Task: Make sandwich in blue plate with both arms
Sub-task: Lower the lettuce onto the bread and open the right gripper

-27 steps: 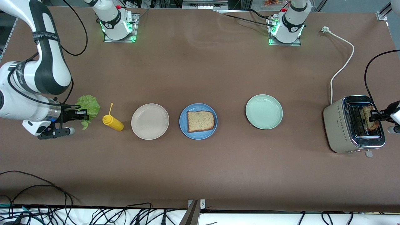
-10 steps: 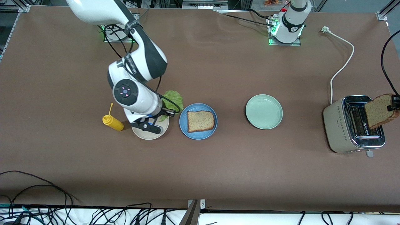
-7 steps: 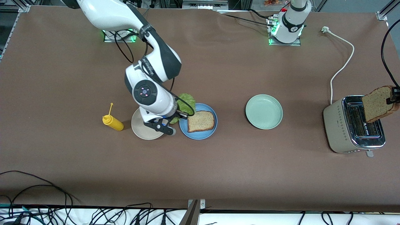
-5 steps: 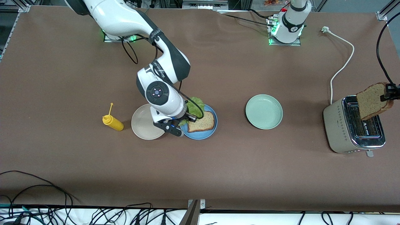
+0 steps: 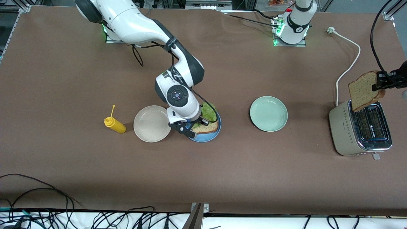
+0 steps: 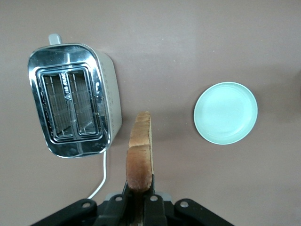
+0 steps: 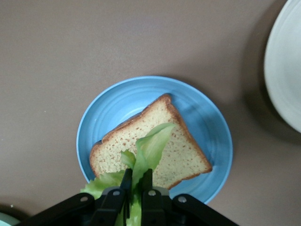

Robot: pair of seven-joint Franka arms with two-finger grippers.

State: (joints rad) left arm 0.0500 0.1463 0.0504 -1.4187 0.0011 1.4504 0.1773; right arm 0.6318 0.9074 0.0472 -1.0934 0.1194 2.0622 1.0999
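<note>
1. The brown counter (image 5: 95, 165) carries everything; the two arm bases stand along its edge farthest from the front camera.
2. The right arm (image 5: 140, 25) reaches from its base down to the middle of the counter.
3. The toaster (image 5: 361, 132) stands at the left arm's end of the counter, both slots showing empty in the left wrist view, with a white cord (image 5: 348, 68) running away from it.
4. The blue plate (image 5: 208, 136) lies mid-counter between a beige plate (image 5: 149, 124) and a pale green plate (image 5: 268, 113). One bread slice (image 7: 174, 155) lies flat on it.
5. A second bread slice (image 5: 364, 90) hangs upright in the air over the toaster, pinched at its edge by the left tool (image 5: 381, 81).
6. The lettuce leaf (image 7: 150, 148) hangs over the slice on the blue plate, pinched between the pressed-together fingers of the right tool (image 7: 137, 183).
7. A yellow squeeze bottle (image 5: 115, 124) lies beside the beige plate, toward the right arm's end.
</note>
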